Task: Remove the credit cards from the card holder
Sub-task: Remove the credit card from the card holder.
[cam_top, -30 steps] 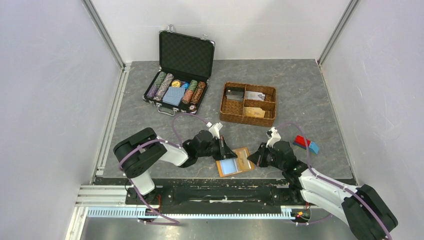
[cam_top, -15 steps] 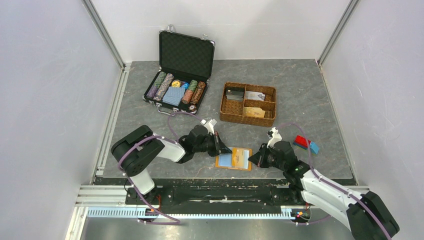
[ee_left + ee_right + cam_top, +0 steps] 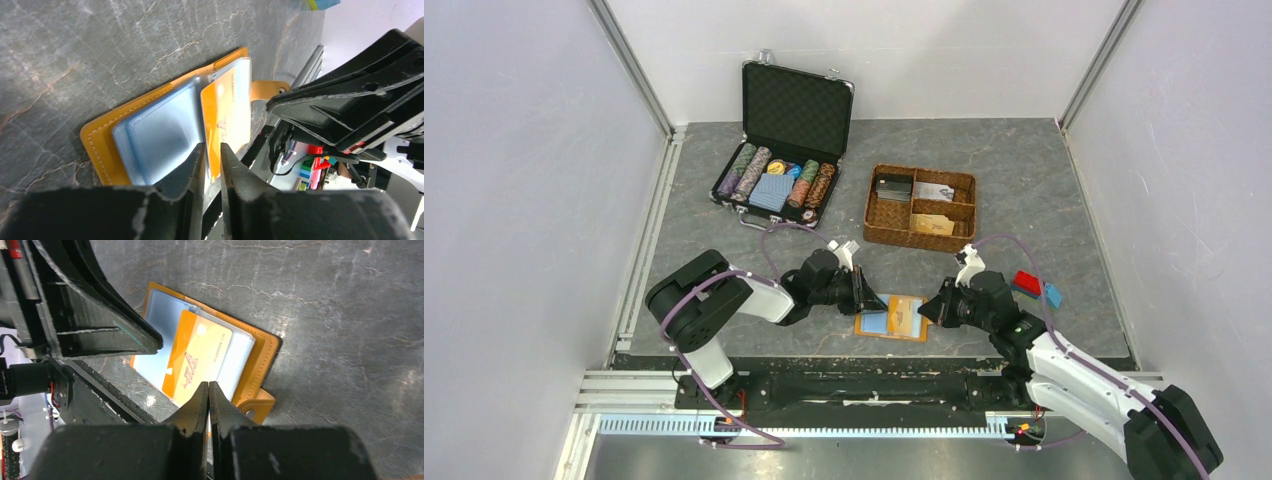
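Observation:
The card holder [image 3: 876,322] lies open near the table's front edge, an orange-tan cover with pale blue sleeves; it also shows in the left wrist view [image 3: 100,145] and the right wrist view [image 3: 262,355]. An orange-yellow credit card [image 3: 200,360] sits in the top sleeve [image 3: 225,110]. My left gripper [image 3: 867,297] is at the holder's left edge, its jaws [image 3: 212,150] closed to a narrow slit with a sleeve edge running into it. My right gripper [image 3: 927,312] is at the holder's right edge, jaws [image 3: 208,386] shut tip to tip over the card's near corner.
A brown woven divided basket [image 3: 868,212] with cards stands behind the holder. An open black case [image 3: 796,105] with chips and a blue card stack is at the back left. A red-and-blue block [image 3: 1036,287] lies right of my right arm.
The card holder went from skewed to lying square between the grippers. My right gripper has stayed at the holder's right edge. The left gripper shifted slightly left.

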